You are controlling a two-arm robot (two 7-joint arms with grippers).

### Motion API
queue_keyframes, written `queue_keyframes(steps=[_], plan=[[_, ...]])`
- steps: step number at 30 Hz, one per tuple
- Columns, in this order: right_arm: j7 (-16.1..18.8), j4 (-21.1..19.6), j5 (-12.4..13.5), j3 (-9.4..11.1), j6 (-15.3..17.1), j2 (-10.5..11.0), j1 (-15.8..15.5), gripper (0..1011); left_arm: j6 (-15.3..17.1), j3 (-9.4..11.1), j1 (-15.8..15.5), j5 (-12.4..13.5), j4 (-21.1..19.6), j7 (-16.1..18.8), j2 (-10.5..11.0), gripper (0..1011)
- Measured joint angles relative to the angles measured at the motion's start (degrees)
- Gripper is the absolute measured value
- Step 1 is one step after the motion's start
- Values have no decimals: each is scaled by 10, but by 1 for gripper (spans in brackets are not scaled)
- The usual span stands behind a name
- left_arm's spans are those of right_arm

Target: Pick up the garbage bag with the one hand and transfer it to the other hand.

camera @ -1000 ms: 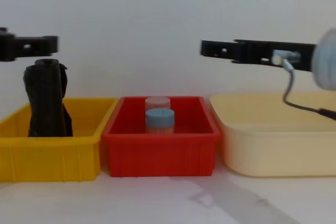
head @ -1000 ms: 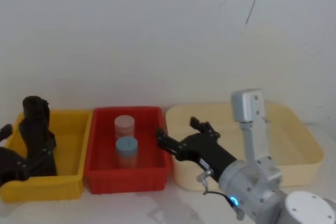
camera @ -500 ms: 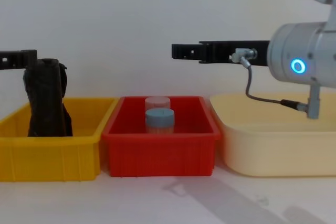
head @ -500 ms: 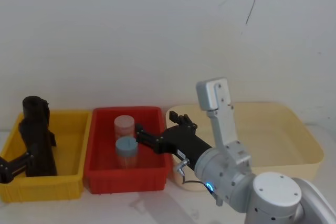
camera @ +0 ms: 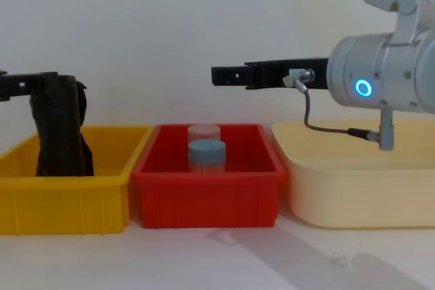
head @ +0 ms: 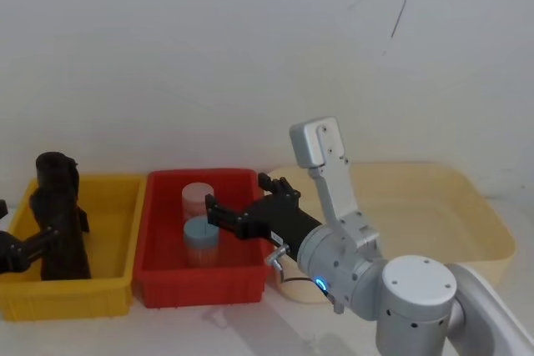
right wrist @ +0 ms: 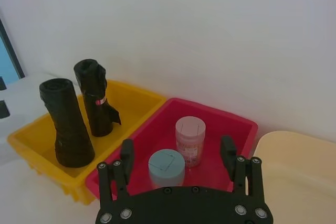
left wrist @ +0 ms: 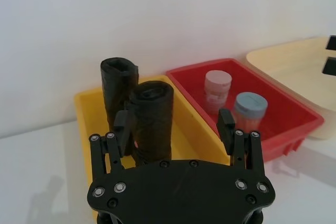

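Garbage bag (right wrist: 65,124) handover has not begun, as I judge it. On the counter (camera: 204,256) sit a yellow bin (head: 75,298) and a red bin (head: 200,285); the bag stands upright in the yellow one beside a taller black roll (right wrist: 93,90) with a red mark. Left claw (left wrist: 173,124), fingers spread, faces the bag without pinching it; right claw (right wrist: 177,153), also spread, hangs over the red bin. Grasp, lift and pass all remain.

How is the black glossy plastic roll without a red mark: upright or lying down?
Upright: the black glossy plastic roll stands on end inside the yellow plastic bin, its top well above the rim.
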Motion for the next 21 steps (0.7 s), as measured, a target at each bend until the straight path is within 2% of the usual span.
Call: queue_keyframes(steps=[12, 21], plan=[[11, 25, -6, 4, 3, -1, 18, 1000, 4, 12, -35, 10, 41, 35, -33, 1000], [14, 39, -8, 10, 11, -3, 26, 1000, 11, 17, -55, 14, 67, 42, -47, 1000]])
